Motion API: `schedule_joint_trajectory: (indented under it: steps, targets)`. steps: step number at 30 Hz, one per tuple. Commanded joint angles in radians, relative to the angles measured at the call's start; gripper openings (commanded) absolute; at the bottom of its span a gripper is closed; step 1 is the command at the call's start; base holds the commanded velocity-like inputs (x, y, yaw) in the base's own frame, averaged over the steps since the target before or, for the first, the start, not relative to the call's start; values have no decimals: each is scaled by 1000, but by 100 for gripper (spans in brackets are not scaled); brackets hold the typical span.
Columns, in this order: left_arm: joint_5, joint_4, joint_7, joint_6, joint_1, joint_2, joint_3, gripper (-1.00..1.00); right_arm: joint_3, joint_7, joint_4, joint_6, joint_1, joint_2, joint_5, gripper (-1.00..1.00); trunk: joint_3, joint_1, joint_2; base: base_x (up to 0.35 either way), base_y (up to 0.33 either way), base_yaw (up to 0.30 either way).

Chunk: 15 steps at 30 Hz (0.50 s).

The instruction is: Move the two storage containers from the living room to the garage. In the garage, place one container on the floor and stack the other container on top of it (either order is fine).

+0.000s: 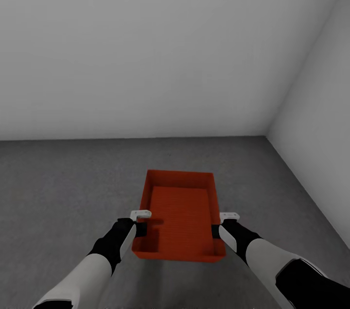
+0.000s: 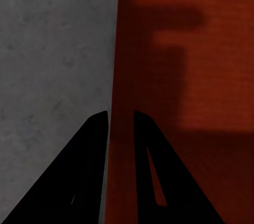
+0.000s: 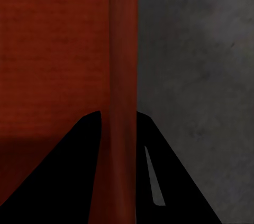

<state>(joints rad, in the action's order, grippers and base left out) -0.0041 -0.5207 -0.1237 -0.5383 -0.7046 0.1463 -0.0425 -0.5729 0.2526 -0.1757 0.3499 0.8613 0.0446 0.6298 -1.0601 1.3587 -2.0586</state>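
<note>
Container [image 1: 181, 216]: between both end effectors, above the floor [image 1: 73, 187]; left end effector [image 1: 141, 229]: astride its left wall; right end effector [image 1: 217, 230]: astride its right wall.

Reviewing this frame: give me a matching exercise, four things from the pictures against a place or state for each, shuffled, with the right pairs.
Things
1. storage container
2. left gripper
3. right gripper
4. floor

Places or states
A. dark grey mottled concrete, meeting pale walls
B. clamped over the container's left side wall
C. orange-red, open-topped, nothing inside, held between both arms
D. clamped over the container's right side wall

Pairs: 1-C, 2-B, 3-D, 4-A
</note>
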Motion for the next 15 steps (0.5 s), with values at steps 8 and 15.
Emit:
schedule_joint_trajectory:
  steps: [8, 15]
  targets:
    - [-39, -13, -70, -9, -1, 1, -13, -100, -58, 5, -2, 2, -1, 0, 48, -100, -10, 0, 0, 0, 0, 0]
    - [-39, -13, -70, -9, -1, 1, -13, -100, -58, 5, -2, 1, -1, 0, 48, -100, -24, 15, -28, 0, 0, 0]
